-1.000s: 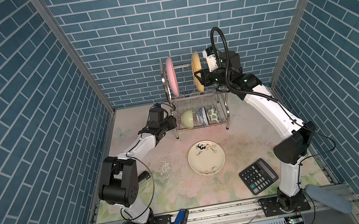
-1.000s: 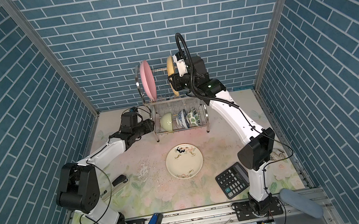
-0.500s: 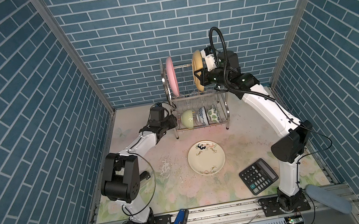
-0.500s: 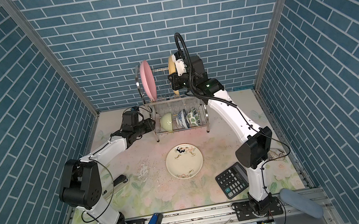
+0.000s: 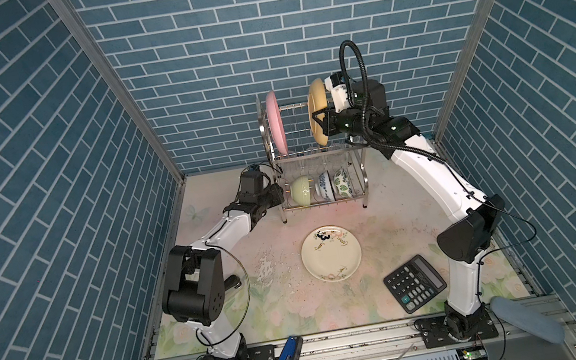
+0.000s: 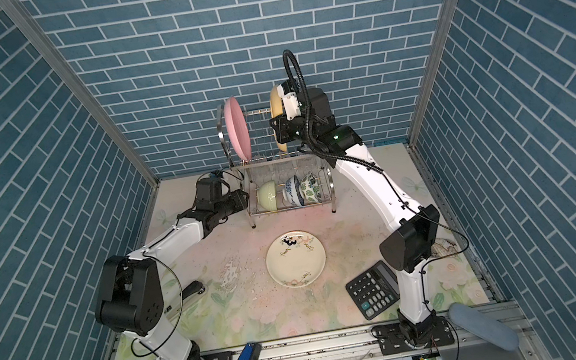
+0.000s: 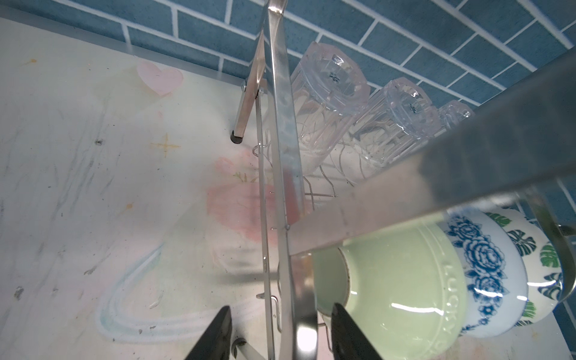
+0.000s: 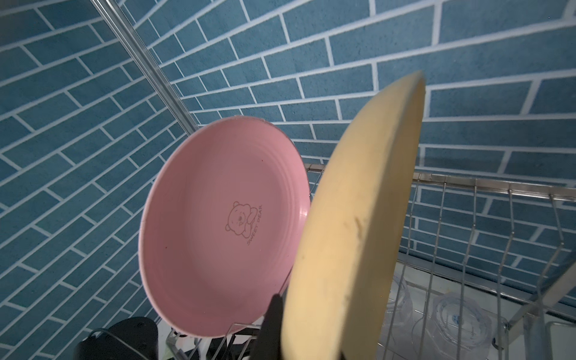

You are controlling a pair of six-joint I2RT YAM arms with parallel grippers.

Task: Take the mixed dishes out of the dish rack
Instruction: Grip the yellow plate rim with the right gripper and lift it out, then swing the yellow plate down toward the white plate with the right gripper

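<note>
At the far left, your left gripper [image 5: 279, 193] reaches in low beside the dish rack [image 5: 363, 180], level with its lower shelf. In the left wrist view its two black fingers [image 7: 218, 336] stand spread with the rack's shiny end frame running between them. They pinch nothing, and whether either touches the metal you cannot tell.

The rack stands on the table [image 5: 401, 210] against the back wall [image 5: 256, 37], near the middle. On its upper shelf the pink plate [image 5: 275, 122] stands on edge at the left end. On the lower shelf three bowls lie on their sides in a close row — the pale-green bowl [image 5: 300, 192] nearest your left gripper, then the blue-and-white bowl [image 5: 325, 187], then the leaf-print bowl [image 5: 342, 182]. Behind them three clear glasses [image 7: 330, 90] sit bottoms-up and tilted on wire pegs.

Near the middle of the upper shelf the yellow plate [image 5: 316, 104] stands on edge, well apart from the pink one. Your right gripper [image 5: 321, 121] reaches in from the right and is pressed together on this plate's rim — in the right wrist view one dark finger [image 8: 271, 327] lies against the plate's near face, the other hidden behind it.

In front of the rack a cream plate [image 5: 330, 252] with small painted flowers lies flat on the table, apart from everything else. Farther right, near your right arm's base, a black calculator [image 5: 414, 283] lies face up.
</note>
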